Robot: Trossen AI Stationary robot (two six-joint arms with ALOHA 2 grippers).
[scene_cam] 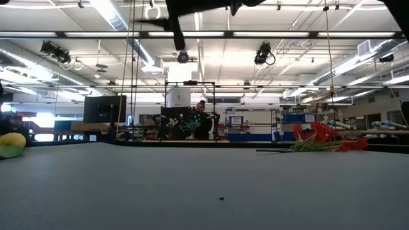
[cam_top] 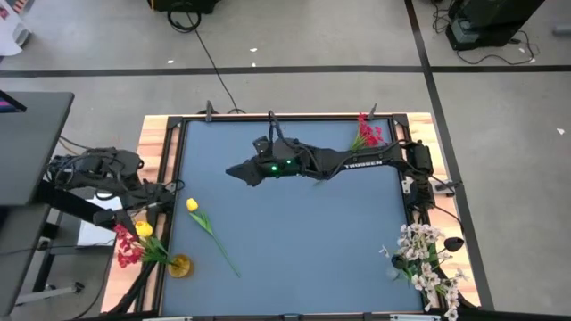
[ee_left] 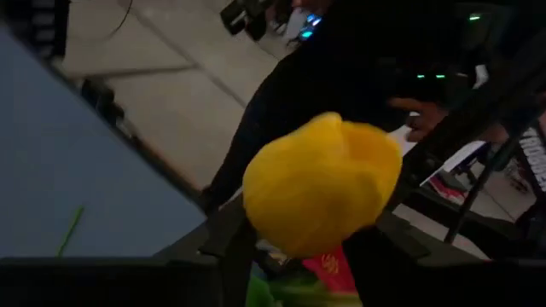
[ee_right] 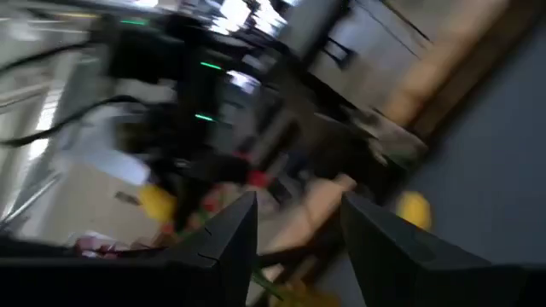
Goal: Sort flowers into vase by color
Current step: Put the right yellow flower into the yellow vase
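Observation:
A yellow tulip (cam_top: 143, 229) and red blooms (cam_top: 127, 250) stick by their stems into an amber vase (cam_top: 178, 265) at the table's near left. My left gripper (cam_top: 150, 216) is open beside that tulip. In the left wrist view the bud (ee_left: 320, 183) fills the space just above the parted fingers (ee_left: 226, 256). A second yellow tulip (cam_top: 192, 205) lies flat on the mat. Red flowers (cam_top: 366, 134) lie at the far right. My right gripper (cam_top: 234, 171) hangs open and empty over the table's middle (ee_right: 299, 230). My left gripper stands with a finger on either side below the tulip's bud (ee_left: 320, 183). The bud hides the gap, so I cannot tell whether the fingers touch the flower.
White sprays (cam_top: 426, 259) stand bunched at the near right corner. The blue mat (cam_top: 294, 241) is bordered by a dark frame and wooden edges (cam_top: 152, 134). In the low view the lying tulip (scene_cam: 11, 140) shows at the left and the red flowers (scene_cam: 319, 137) at the right.

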